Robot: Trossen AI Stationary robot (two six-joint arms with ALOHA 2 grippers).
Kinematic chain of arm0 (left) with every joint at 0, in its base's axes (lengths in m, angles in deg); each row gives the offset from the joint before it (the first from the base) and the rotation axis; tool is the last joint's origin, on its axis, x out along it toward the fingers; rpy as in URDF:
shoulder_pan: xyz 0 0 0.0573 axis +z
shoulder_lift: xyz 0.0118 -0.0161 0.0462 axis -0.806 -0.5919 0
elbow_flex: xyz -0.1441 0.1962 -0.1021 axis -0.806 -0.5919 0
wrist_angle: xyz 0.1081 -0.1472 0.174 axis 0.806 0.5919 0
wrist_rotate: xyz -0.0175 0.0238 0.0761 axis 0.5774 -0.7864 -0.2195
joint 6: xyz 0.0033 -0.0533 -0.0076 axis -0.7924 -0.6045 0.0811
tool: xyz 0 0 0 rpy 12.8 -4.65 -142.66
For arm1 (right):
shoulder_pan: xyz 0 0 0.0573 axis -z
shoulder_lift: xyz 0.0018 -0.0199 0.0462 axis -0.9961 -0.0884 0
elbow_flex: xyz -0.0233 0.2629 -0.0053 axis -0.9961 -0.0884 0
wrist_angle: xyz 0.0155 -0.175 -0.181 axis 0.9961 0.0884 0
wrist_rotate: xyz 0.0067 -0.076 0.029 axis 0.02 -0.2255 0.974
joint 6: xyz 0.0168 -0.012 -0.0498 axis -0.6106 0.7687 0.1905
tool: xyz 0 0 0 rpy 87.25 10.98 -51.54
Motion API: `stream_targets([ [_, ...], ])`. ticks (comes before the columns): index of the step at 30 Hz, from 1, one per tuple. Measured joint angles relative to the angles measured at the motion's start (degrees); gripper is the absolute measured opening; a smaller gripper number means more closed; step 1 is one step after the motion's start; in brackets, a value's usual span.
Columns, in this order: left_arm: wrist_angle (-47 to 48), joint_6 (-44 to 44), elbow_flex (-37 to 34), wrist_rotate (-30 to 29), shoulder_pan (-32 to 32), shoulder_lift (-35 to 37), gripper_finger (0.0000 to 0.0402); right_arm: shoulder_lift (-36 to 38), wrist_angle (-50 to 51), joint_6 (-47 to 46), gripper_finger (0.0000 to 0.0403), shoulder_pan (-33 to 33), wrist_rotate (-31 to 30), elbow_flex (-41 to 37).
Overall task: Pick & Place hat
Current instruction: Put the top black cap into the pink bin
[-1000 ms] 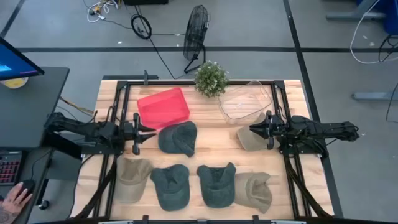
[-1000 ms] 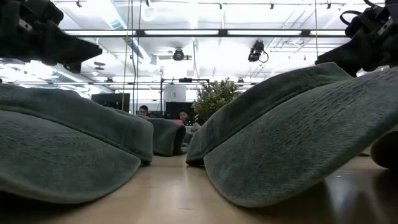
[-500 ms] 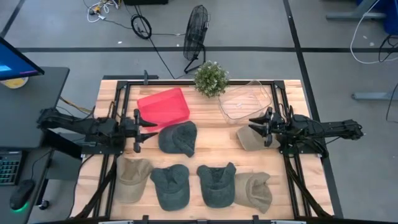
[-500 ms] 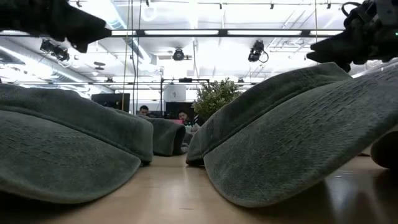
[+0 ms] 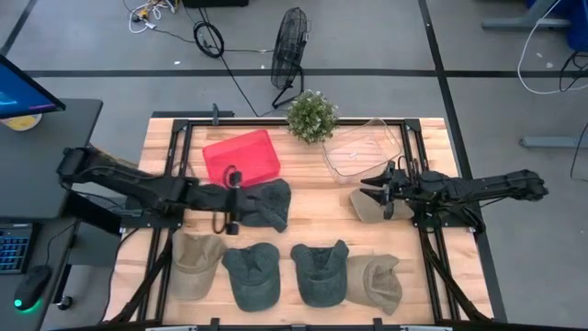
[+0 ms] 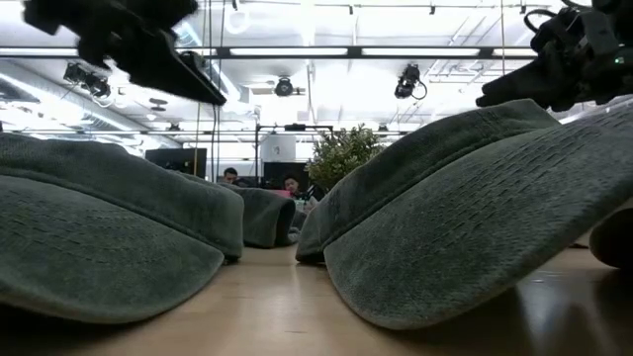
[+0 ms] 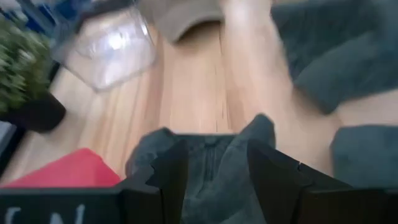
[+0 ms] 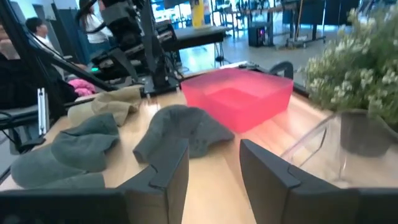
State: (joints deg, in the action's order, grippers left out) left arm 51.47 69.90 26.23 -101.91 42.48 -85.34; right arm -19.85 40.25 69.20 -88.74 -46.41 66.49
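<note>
Several hats lie crown up on the wooden table: a dark green hat point(image 5: 266, 204) near the middle, a tan hat point(image 5: 369, 208) to its right, and a near row of tan point(image 5: 196, 262), green point(image 5: 253, 274), green point(image 5: 320, 271) and tan point(image 5: 375, 280). My left gripper point(image 5: 231, 198) is open and hovers at the dark green hat's left edge; in the left wrist view its fingers point(image 7: 214, 180) straddle that hat point(image 7: 211, 158) from above. My right gripper point(image 5: 375, 195) is open above the tan hat's far left part. In the low view both grippers point(image 6: 148, 49) point(image 6: 554, 69) stand well above the table.
A red bin point(image 5: 241, 158) stands just beyond the dark green hat, and a clear bin point(image 5: 361, 147) sits beyond the tan hat. A potted plant point(image 5: 312, 115) is at the far edge between them. Bare wood point(image 5: 317, 198) lies between the two upper hats.
My left arm has reached toward the table's right, carrying its open gripper from the left rail to the dark green hat's left edge. My right gripper has crept toward the table's left over the tan hat. No hat has moved.
</note>
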Motion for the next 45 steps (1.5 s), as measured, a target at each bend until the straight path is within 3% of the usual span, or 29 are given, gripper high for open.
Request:
stream_targets([
  [12,16.1,-1.3,13.9,6.4,3.3,-19.3,0.0179,-3.2,0.3,-4.3,0.0141,0.0,2.8,0.0],
  [19,17.1,4.4,15.6,6.4,5.3,-26.5,0.0229,-3.2,0.6,-4.5,0.0134,0.0,2.8,0.0],
  [23,17.0,6.6,15.7,6.3,5.6,-28.9,0.0238,-3.2,0.9,-4.5,0.013,0.0,2.8,0.0],
  [27,17.8,10.5,15.7,6.5,5.6,-29.3,0.0194,-3.2,0.9,-4.5,0.013,0.0,2.8,0.0],
  [33,18.2,12.2,15.6,6.6,5.6,-27.3,0.0027,-3.4,1.3,-4.5,0.013,0.0,2.7,0.0],
  [42,24.1,10.6,23.9,6.4,1.9,-18.4,0.0006,-3.6,3.2,-6.8,0.013,0.0,2.6,0.0],
  [45,28.8,9.3,26.9,2.6,2.3,-14.5,0.0008,-3.7,3.9,-6.8,0.013,0.0,2.6,0.0],
])
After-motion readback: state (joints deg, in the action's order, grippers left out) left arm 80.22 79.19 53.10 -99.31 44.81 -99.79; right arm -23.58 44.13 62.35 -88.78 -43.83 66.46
